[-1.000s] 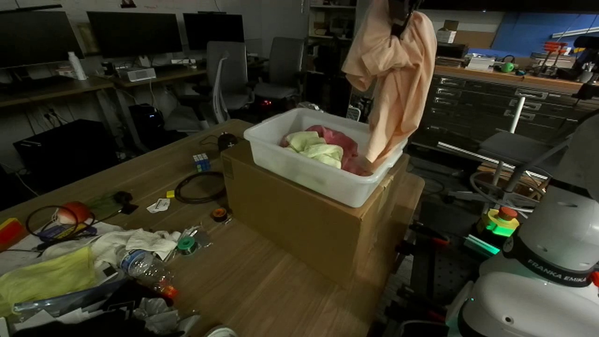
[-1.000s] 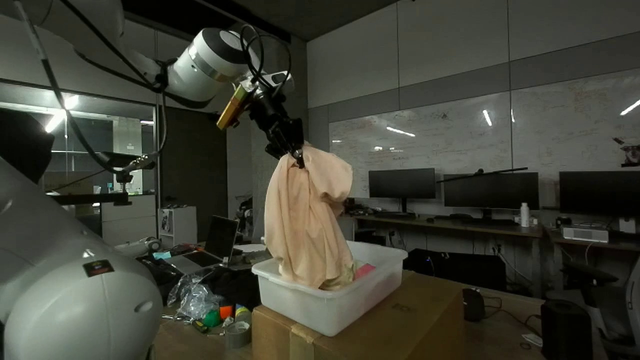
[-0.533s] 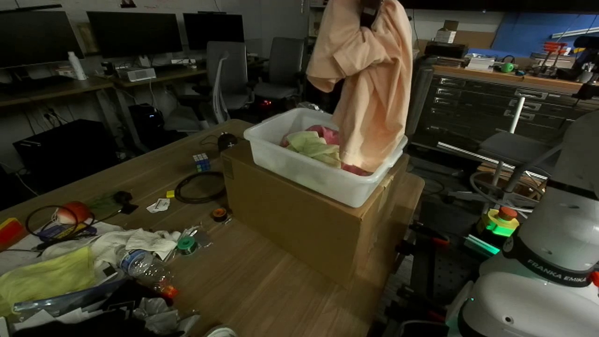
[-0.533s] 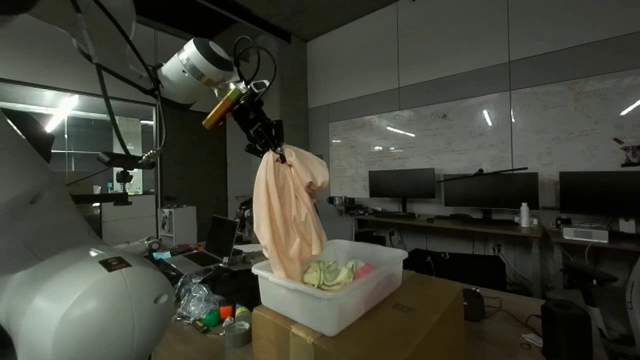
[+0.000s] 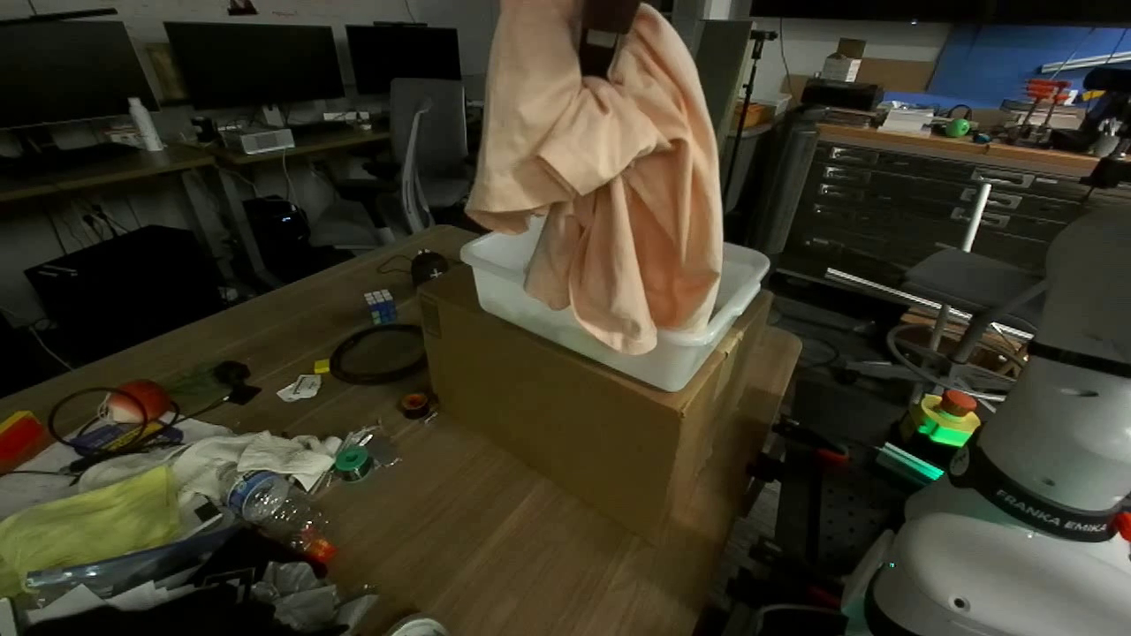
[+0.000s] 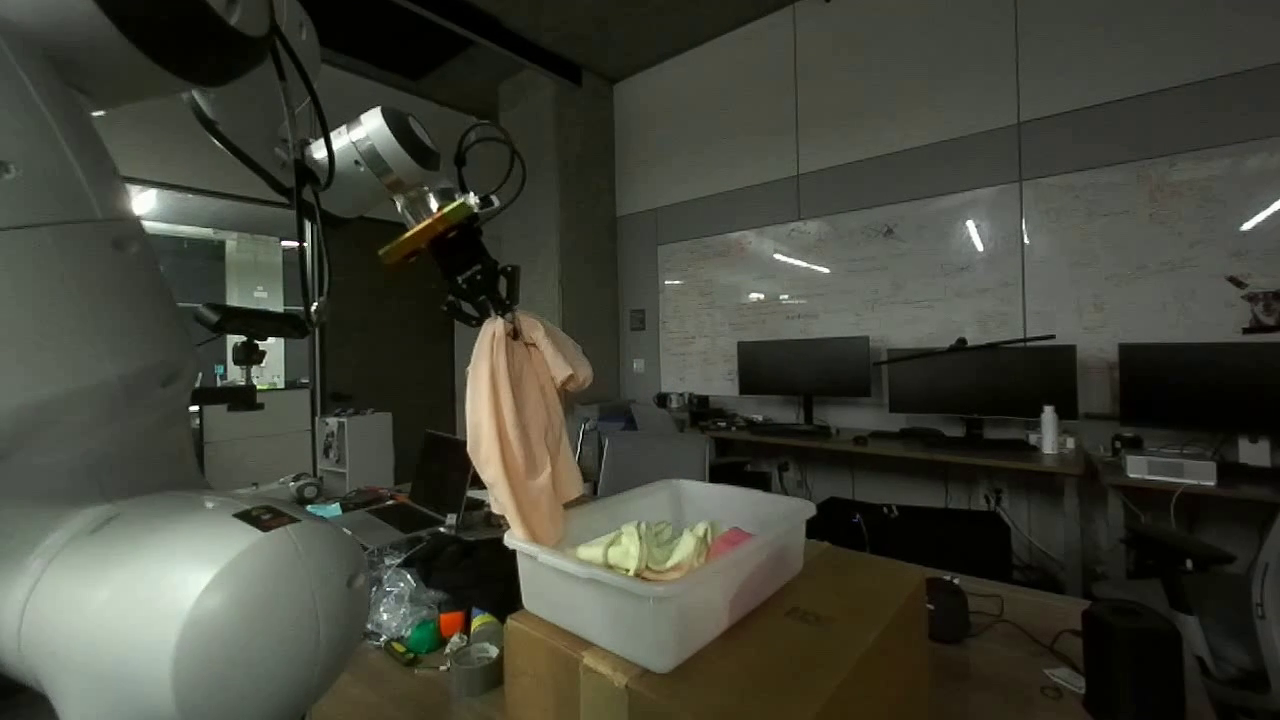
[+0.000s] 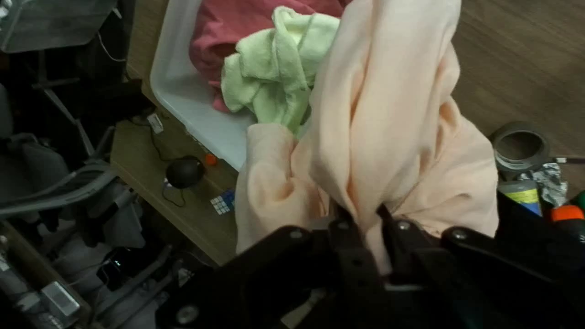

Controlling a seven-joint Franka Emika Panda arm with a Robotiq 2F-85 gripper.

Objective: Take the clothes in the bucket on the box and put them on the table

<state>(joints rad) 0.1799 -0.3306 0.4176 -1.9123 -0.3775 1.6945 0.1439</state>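
So the gripper point(image 7: 364, 224) is squeezed almost fully together, with a bunched fold of peach cloth point(image 6: 520, 430) pinched in it, and the hold looks decent. It's well above the bucket point(image 6: 590, 605), seemingly out around one edge rather than over the middle. The peach cloth hangs from it in one long crumpled drape. Its low end overlaps the bucket's rim in both exterior views, and it's honestly hard to tell whether it touches or just clears it.

Inside the bucket there's the green cloth point(image 7: 279, 64) and the pink cloth point(image 7: 228, 23), bunched up against each other, nothing gripping either. The bucket sits upright on top of the box point(image 5: 548, 415), and the table point(image 5: 495, 521) is under the lot, spreading out below and past the bucket.

Progress-wise it looks pretty early. Of three pieces, one is in the air and mostly or wholly out of the bucket, two are waiting inside it, and none is down on the table as far as the views show. What's left is probably: get the peach cloth properly past the bucket, lower it to the table, let go, then two more trips. Likeliest snag: that low end catching and dragging the bucket.
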